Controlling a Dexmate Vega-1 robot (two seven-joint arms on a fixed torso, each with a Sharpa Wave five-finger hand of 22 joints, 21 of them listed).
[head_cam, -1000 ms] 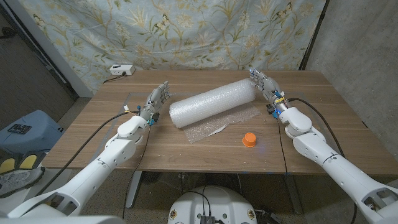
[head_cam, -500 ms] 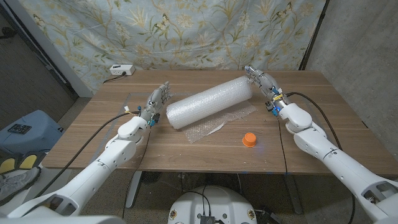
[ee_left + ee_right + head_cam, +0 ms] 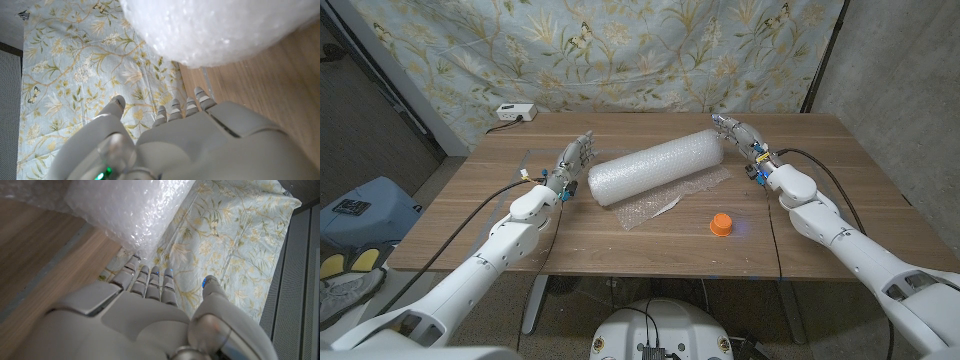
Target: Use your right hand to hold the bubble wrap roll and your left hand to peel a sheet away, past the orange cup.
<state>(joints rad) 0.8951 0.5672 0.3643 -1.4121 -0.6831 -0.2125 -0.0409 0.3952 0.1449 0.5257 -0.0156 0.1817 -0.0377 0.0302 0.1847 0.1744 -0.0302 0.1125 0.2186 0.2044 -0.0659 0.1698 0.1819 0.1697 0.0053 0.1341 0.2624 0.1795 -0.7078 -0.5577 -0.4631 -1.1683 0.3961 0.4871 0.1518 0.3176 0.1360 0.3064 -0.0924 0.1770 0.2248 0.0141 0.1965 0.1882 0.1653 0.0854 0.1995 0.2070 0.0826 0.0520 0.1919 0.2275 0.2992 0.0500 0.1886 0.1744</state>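
Right robot hand (image 3: 738, 134) sits at the far end of the bubble wrap roll (image 3: 655, 169), fingers spread and holding nothing as far as I can see; from my right wrist view the robot hand (image 3: 145, 305) has its fingers (image 3: 150, 280) extended with the roll's end (image 3: 125, 210) just beyond the fingertips, and I cannot tell whether they touch it. Over on the other side, my left robot hand (image 3: 570, 162) stands just beside the near-left end of the roll, fingers apart and empty; in the left wrist view the robot hand (image 3: 190, 135) shows straight fingers (image 3: 175, 107) with the roll (image 3: 220, 25) close ahead but apart from them. I see the roll lying diagonally across the middle of the wooden table (image 3: 840, 210), with a loose sheet (image 3: 655, 208) of wrap spread flat on the table in front of it. An orange cup (image 3: 721, 224) stands near the table's front edge, apart from the sheet's edge. A white box (image 3: 513, 112) rests at the far left corner, before a floral cloth (image 3: 620, 50).
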